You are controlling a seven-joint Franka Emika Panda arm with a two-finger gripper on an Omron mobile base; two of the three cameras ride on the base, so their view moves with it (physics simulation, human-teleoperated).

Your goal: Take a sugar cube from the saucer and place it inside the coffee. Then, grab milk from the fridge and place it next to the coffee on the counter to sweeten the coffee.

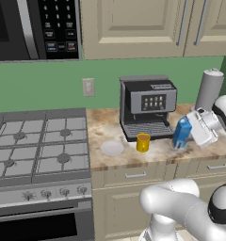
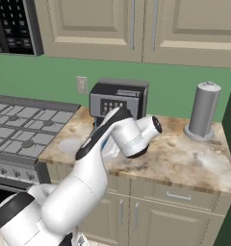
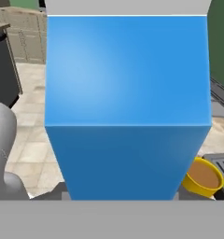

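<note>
With the end effector [image 1: 189, 134] pinching the milk [image 1: 182, 133] just right of the coffee [image 1: 143, 142] on the surface [image 1: 110, 126], we lower the carton upright, seat its base flat, then release without nudging the mug.

A home kitchen is shown: a gas stove [image 1: 39, 146], microwave [image 1: 35, 28], coffee machine [image 1: 147, 107], marbled worktop [image 1: 133, 157] and cream cabinets [image 1: 133, 26].
</note>
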